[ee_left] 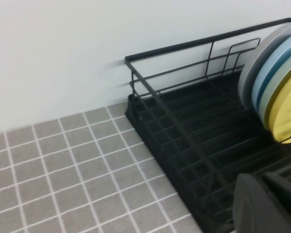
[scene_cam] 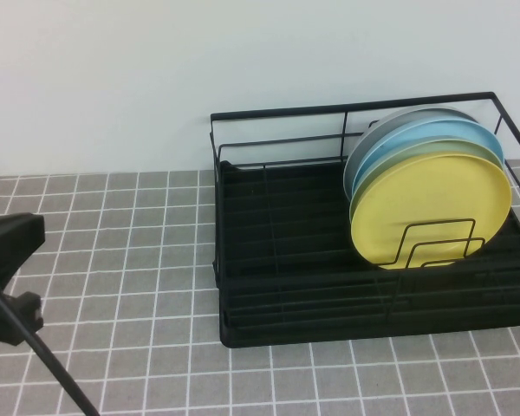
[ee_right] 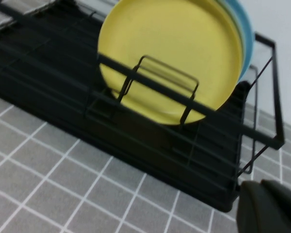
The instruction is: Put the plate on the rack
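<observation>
The yellow plate (scene_cam: 429, 206) stands upright in the black wire rack (scene_cam: 269, 260), at the front of a row of plates on the rack's right side, held behind a wire divider. It also shows in the right wrist view as the yellow plate (ee_right: 169, 53) in the rack (ee_right: 48, 73), and by its edge, the yellow plate (ee_left: 288, 114), in the left wrist view. My left gripper (scene_cam: 22, 238) is shut and empty over the tiles, well left of the rack (ee_left: 184, 141). My right gripper (ee_right: 264, 189) is shut and empty just outside a corner of the rack.
Behind the yellow plate stand a pale green plate (scene_cam: 399, 156), a light blue plate and a grey plate. The left half of the rack holds nothing. Grey tiled tabletop (scene_cam: 130, 260) spreads left of and before the rack; a white wall (scene_cam: 156, 78) rises behind.
</observation>
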Motion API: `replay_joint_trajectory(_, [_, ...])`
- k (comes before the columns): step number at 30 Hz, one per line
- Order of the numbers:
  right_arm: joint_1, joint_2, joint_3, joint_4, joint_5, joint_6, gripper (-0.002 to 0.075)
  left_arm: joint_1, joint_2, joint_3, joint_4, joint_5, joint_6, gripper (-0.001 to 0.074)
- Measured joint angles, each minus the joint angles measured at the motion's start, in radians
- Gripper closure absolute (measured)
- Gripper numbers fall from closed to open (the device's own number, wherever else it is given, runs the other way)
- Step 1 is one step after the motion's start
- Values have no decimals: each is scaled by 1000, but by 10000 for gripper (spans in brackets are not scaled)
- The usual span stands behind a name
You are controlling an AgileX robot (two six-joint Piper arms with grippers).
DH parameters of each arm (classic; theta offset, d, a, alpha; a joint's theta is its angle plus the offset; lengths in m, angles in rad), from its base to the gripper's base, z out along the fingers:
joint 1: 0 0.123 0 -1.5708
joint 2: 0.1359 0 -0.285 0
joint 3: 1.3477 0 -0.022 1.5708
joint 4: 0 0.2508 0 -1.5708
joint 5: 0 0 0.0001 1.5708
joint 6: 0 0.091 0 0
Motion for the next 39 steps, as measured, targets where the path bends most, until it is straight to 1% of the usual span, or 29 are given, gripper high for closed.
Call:
replay_joint_trajectory(3, [0,-7,0,0,9,0,726,0,-29,19,54,-2,0,735])
replay_joint_trajectory(5, [0,-7,0,0,13,0,726,2,-79,63,84,-20,0,735])
replay_joint_trajectory(9, [0,-7,0,0,13,0,726,37,-202,197,91,-129,0,735])
replay_joint_trajectory(11, [0,-7,0,0,13,0,726,82,-264,289,88,-213,-5,735])
replay_joint_trajectory(14, [0,-7,0,0,13,0,726,162,-357,418,88,-294,-39,735])
replay_joint_trajectory(20, [0,-7,0,0,13,0,726,296,-550,639,88,-326,-132,735])
replay_joint_trajectory(23, [0,-7,0,0,13,0,726,345,-615,710,88,-326,-136,735])
replay_joint_trajectory(26, [0,-7,0,0,13,0,727,371,-662,762,92,-326,-136,735])
replay_joint_trajectory(30, [0,-7,0,0,13,0,727,384,-709,825,90,-308,-136,735])
replay_joint_trajectory(32, [0,-7,0,0,13,0,727,384,-731,826,94,-205,-136,735])
replay_joint_trajectory(33, [0,-7,0,0,13,0,727,384,-731,826,94,-181,-134,735])
replay_joint_trajectory(37, [0,-7,0,0,13,0,727,384,-731,826,94,-186,-134,735])
replay_joint_trajectory(38, [0,-7,0,0,13,0,711,384,-731,826,94,-186,-134,735])
replay_joint_trajectory(39, [0,-7,0,0,13,0,717,384,-731,826,94,-186,-134,735])
